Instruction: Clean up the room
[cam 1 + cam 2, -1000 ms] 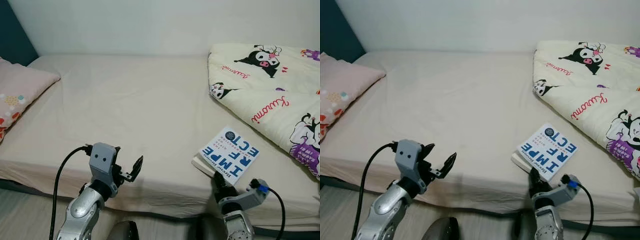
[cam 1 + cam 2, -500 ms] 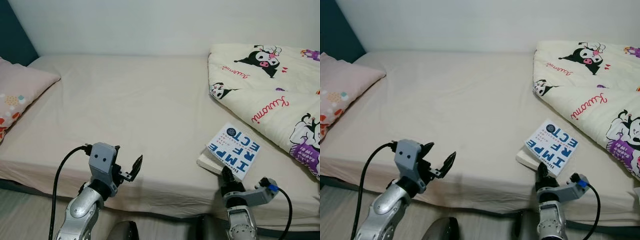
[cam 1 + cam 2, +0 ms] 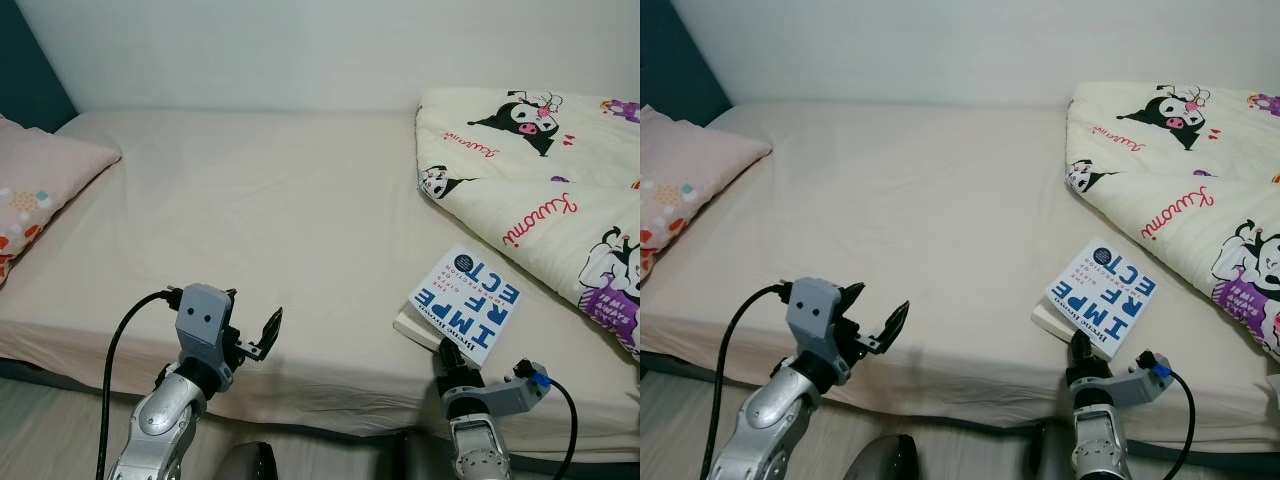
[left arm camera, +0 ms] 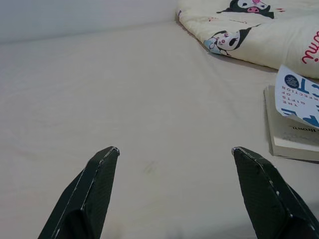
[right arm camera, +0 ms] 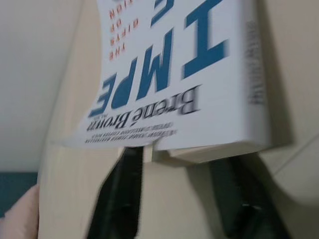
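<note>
A white paperback book [image 3: 466,303] with large blue letters lies on the beige bed [image 3: 260,200], near the front edge on the right. Its cover curls up off the pages. My right gripper [image 3: 447,355] sits low at the book's near edge, open. In the right wrist view the book [image 5: 174,74] hangs just over the two spread fingertips [image 5: 130,164]. My left gripper [image 3: 252,322] hovers open over the bed's front edge on the left, holding nothing. The left wrist view catches the book [image 4: 294,114] off to one side.
A cream quilt [image 3: 540,170] with cartoon prints is heaped on the bed's right side, close behind the book. A pink pillow [image 3: 40,180] lies at the far left by a dark headboard [image 3: 25,70]. A white wall [image 3: 300,50] backs the bed.
The book has shifted slightly right and away, and its cover has lifted. My right gripper moved right and stays at the book's near edge. The left gripper has barely moved.
</note>
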Available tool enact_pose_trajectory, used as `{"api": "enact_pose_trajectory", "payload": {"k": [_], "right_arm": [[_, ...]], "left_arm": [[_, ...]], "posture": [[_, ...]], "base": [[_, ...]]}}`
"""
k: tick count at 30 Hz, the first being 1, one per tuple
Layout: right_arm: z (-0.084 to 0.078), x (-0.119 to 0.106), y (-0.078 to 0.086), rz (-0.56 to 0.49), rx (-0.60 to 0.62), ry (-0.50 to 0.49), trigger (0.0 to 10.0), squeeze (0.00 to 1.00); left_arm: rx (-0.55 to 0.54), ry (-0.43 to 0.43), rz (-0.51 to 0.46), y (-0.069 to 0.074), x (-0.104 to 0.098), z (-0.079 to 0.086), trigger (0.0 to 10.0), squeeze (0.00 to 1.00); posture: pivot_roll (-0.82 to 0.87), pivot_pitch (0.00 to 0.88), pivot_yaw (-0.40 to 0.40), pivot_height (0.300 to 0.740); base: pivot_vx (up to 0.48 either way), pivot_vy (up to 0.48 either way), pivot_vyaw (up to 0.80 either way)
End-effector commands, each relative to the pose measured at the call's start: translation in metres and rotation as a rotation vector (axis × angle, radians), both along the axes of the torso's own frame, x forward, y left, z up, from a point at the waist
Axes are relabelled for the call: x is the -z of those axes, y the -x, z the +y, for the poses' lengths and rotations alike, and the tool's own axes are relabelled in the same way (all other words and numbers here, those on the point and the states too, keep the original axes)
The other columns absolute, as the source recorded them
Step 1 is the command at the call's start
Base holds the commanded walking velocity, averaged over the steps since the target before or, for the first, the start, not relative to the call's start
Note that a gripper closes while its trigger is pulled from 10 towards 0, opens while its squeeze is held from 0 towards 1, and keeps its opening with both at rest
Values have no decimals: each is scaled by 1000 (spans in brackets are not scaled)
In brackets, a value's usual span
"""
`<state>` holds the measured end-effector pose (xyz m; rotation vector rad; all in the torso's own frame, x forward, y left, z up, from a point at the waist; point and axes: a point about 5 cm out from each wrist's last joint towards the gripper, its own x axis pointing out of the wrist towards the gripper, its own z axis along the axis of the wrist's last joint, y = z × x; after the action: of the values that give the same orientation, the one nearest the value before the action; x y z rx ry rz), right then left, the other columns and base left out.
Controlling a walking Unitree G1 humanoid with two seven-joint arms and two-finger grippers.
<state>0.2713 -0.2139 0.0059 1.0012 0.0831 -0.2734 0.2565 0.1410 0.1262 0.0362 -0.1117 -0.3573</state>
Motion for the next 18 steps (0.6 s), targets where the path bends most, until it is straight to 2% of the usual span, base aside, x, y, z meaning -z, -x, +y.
{"api": "enact_pose_trajectory", "payload": {"k": [1,2,3,4,5,7,8,11,12,13,18], "right_arm": [[7,5,1,31,-29,-7,10000,1000],[7,5,1,35,-34,2,10000,1000],[7,5,1,38,-37,9,10000,933],[7,5,1,38,-37,9,10000,933],[7,5,1,41,-38,16,10000,816],[7,5,0,42,-38,18,10000,816],[7,6,1,46,-36,20,10000,0],[7,7,2,41,-30,16,10000,0],[7,7,3,43,-21,17,10000,43],[5,8,4,50,-3,18,10000,0],[1,9,6,64,25,26,10000,0]], "left_arm": [[-27,-27,8,0,3,10,10000,0],[-27,-26,8,0,3,9,10000,0],[-28,-25,8,0,3,9,10000,0],[-28,-25,8,0,3,9,10000,0],[-28,-24,9,0,3,9,10000,0],[-30,-23,10,0,3,9,10000,0],[-34,-19,12,1,4,9,10000,0],[-43,-15,13,1,4,9,10000,0],[-46,-14,13,1,4,10,10000,0],[-49,-15,12,1,4,10,10000,0],[-55,-17,10,1,4,11,10000,0]], "posture": [[59,119,32,596],[59,119,32,596],[59,120,31,596],[59,120,31,596],[59,120,31,596],[59,120,31,596],[58,121,28,596],[60,122,26,596],[61,121,25,596],[61,121,25,596],[61,121,25,596]], "base": [[0,0,0],[0,0,0],[0,0,0],[0,0,0],[0,0,0],[0,0,0],[0,0,0],[0,0,0],[0,0,0],[0,0,0],[0,0,0]]}}
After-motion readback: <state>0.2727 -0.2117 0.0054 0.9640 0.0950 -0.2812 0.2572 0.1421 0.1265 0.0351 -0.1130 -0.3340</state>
